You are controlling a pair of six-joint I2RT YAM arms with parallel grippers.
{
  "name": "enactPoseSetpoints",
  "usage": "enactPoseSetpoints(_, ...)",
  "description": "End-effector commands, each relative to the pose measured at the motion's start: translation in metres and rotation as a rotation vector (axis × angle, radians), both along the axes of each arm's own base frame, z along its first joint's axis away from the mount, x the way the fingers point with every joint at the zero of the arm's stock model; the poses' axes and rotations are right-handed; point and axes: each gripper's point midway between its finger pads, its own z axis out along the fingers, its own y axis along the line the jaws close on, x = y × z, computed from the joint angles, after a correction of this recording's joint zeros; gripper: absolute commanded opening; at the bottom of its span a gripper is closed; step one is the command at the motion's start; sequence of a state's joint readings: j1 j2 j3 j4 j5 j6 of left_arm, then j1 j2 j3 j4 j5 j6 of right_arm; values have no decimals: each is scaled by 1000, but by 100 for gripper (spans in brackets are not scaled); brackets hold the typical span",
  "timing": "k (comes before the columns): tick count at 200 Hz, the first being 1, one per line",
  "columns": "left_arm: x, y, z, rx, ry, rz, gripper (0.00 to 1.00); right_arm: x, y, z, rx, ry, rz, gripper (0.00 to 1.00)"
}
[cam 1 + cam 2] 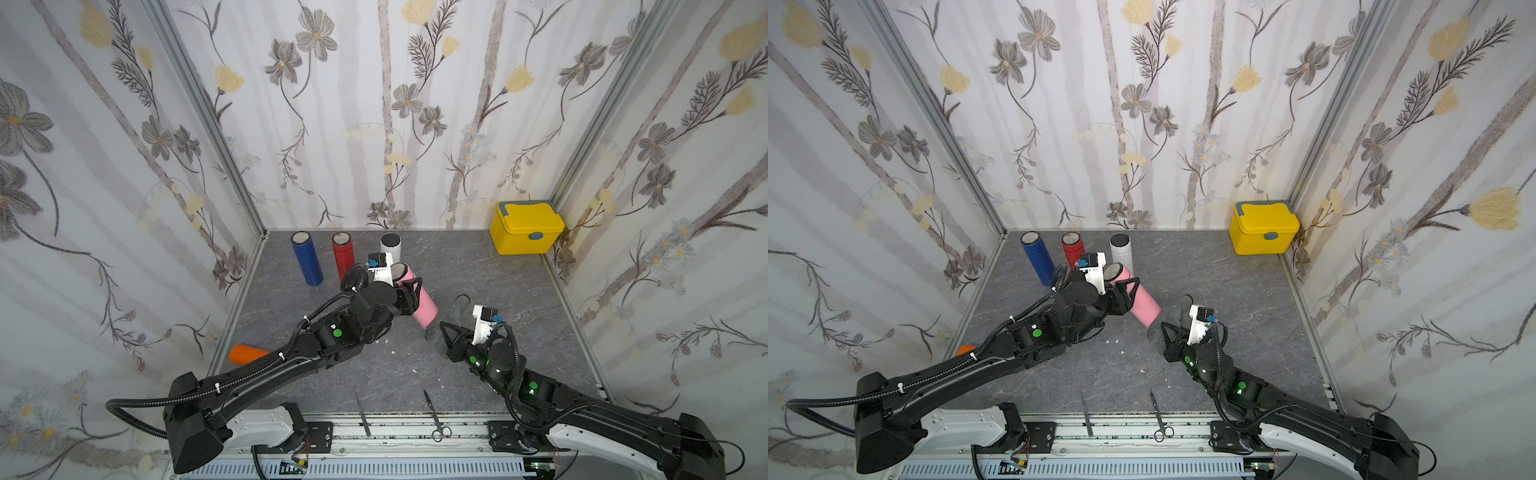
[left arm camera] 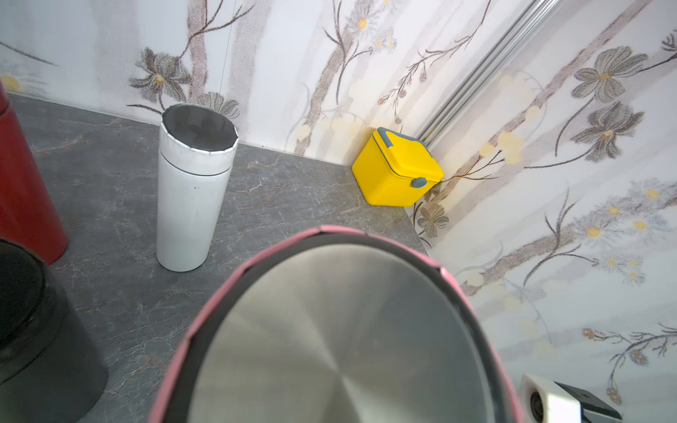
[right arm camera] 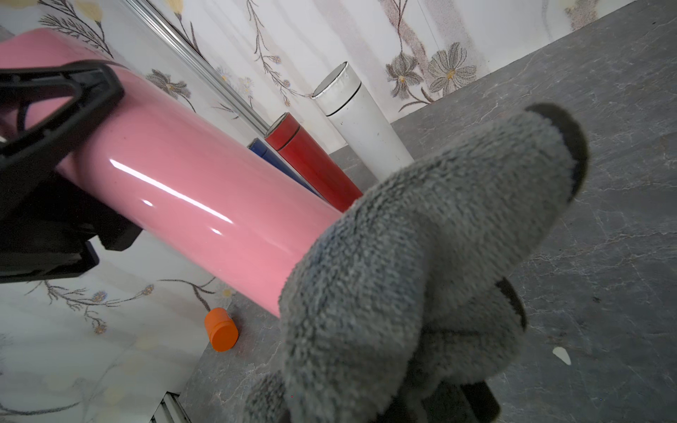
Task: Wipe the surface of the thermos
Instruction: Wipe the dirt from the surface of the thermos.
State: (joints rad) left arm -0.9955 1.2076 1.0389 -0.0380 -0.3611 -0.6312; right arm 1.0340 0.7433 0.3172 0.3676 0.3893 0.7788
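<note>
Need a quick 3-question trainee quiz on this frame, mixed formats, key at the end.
1. True or false: the left end effector holds the pink thermos tilted.
2. Multiple choice: the right end effector grips A) grey cloth B) scissors C) orange cap.
3. Count: how many thermoses stand upright near the back wall?
Key: 1 true. 2 A. 3 three: blue thermos, red thermos, white thermos.

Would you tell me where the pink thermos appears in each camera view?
Both top views: pink thermos mid-table, tilted, in the left hand.
Left wrist: its steel lid fills the foreground.
Right wrist: its body ends behind the grey cloth.
Shared landmark: the white thermos standing behind it.
</note>
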Motion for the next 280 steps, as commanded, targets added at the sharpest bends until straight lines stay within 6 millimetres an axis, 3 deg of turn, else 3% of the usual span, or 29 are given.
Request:
enactPoseSetpoints(1,4,-10,25,-108,-56,-17,0,-4,14,39,37,-95,63,0)
enactPoseSetpoints(32,3,-25,21,-146,-24,-64,0,1,47,76,15,-176,125,0)
enactPoseSetpoints(57,0,-30,21,-160,-15,-90,0,10,67,77,-13,-179,128,0)
enactPoseSetpoints(83,-4,-20,23,-123,-56,-87,0,15,60,41,-92,-81,82,0)
enactPoseSetpoints(111,-5,-5,29,-6,-113,-99,0,0,30,-5,-129,27,67,0)
enactPoseSetpoints(135,-5,1,30,52,-151,-168,0,-16,9,-16,-96,46,117,0)
enactPoseSetpoints(151,-13,-8,24,97,-176,-309,0,-17,-5,-3,-39,27,145,0)
enactPoseSetpoints(167,-18,-13,16,135,-197,-412,0,-5,-18,10,2,35,162,0)
enactPoseSetpoints(183,-37,-21,15,155,-274,-545,0,7,-18,19,28,68,239,0)
enactPoseSetpoints(197,-56,-26,19,148,-341,-654,0,19,-10,28,82,102,320,0)
enactPoseSetpoints(214,-72,-32,21,145,-395,-754,0,26,8,58,163,66,422,0)
enactPoseSetpoints(249,-76,-40,10,169,-406,-818,0,28,36,125,298,-26,593,0)
enactPoseSetpoints(264,-69,-43,1,187,-386,-801,0,24,44,133,310,-33,626,0)
enactPoseSetpoints(280,-60,-45,-7,205,-370,-772,0,17,53,124,292,-14,644,0)
